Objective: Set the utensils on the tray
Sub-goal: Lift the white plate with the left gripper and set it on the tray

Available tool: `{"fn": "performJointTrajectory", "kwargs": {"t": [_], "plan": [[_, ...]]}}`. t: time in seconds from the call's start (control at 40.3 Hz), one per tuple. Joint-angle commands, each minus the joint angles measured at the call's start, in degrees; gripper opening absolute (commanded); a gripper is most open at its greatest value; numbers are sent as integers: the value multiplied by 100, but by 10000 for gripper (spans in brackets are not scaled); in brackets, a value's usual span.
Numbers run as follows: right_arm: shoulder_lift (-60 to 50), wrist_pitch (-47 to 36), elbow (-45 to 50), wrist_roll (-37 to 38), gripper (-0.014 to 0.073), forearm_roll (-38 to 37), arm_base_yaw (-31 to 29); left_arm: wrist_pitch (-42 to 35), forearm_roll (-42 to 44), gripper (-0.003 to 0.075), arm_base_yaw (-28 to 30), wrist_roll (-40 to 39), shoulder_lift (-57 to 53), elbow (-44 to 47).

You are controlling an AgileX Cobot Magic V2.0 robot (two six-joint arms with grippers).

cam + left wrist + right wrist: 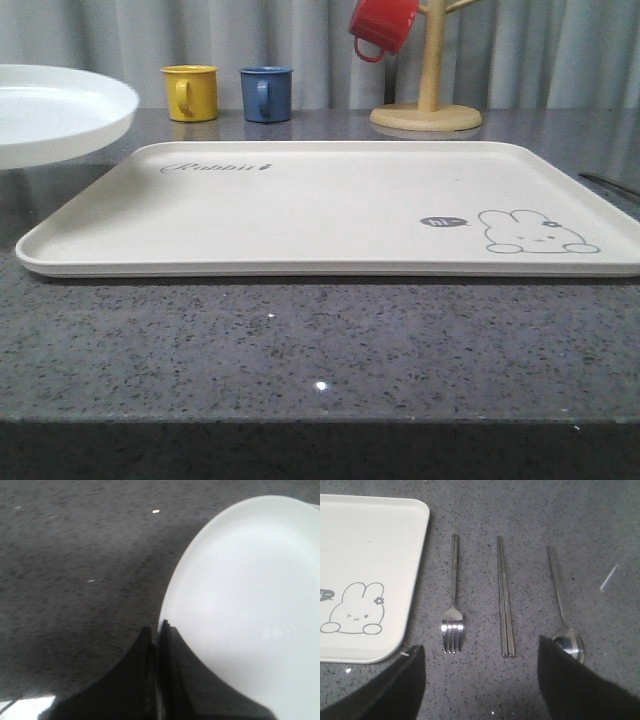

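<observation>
Your tray lies flat on the dark speckled counter with nothing on it. Beside the tray's bunny corner, the 3 utensils lie side by side on the counter: the fork nearest the tray, then the chopsticks, then the spoon farthest from it. Your right gripper hovers over them with its fingers spread wide. Your left gripper has its fingers pressed together, holding the white plate's rim.
</observation>
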Motion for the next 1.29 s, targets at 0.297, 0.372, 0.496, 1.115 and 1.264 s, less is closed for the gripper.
{"fn": "performJointTrajectory", "kwargs": {"t": [0.297,0.372,0.496,1.115,1.264], "plan": [[52,-347,-177,-41,505,-15,-33,-694,-398,-20,-2547,-146,630,-634],[52,-347,-177,-41,505,-15,-33,-856,-398,-20,-2601,-146,879,-634],[52,-347,-177,-41,505,-15,-33,-971,-398,-19,-2601,-146,1180,-634],[52,-347,-177,-41,505,-15,-33,-502,967,260,-2990,-189,-16,-925],[52,-347,-177,-41,505,-15,-33,-418,1579,260,-3804,-479,-684,-818]]}}
